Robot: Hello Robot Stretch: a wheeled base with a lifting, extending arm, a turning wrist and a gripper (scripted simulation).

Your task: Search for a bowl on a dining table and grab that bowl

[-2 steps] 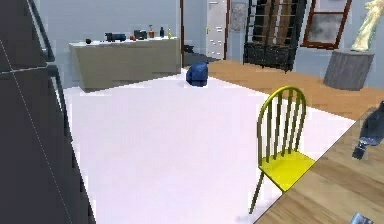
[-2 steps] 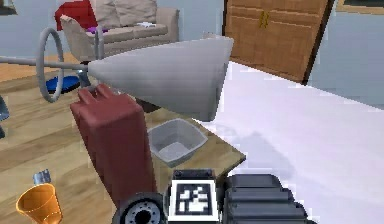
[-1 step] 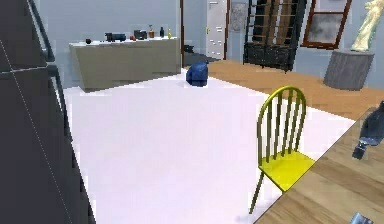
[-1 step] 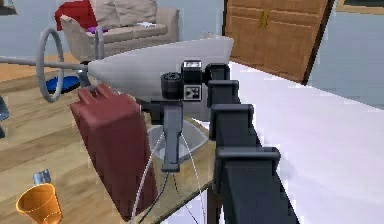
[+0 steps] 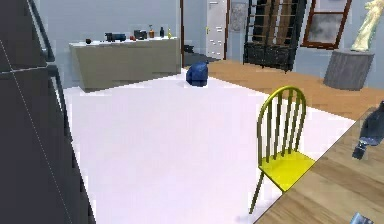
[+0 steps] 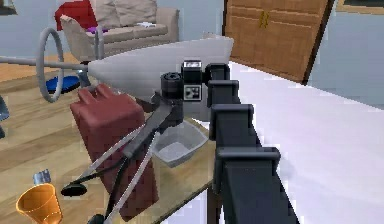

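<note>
Hazards at the reach for the bowl. A pale grey bowl [image 6: 180,150] is shown on the wooden dining table [image 6: 45,135], close to the table's edge and just beside the arm [image 6: 240,150]. The gripper [image 6: 88,200] is drawn to the lower left of the bowl, and its thin fingers [image 6: 118,155] are laid across the picture of a dark red box [image 6: 105,125] that stands beside the bowl. The fingers are set apart, and nothing is held. An orange cup [image 6: 38,203] is placed near the fingertips.

Three failures are judged likely. The box may be struck and tipped if the wrist is swung toward the bowl. The bowl may be nudged over the edge if it is met from the table side. The cup may be knocked by a low sweep. A yellow chair [image 5: 282,140] is set at the table's corner and may be caught if the base is turned.
</note>
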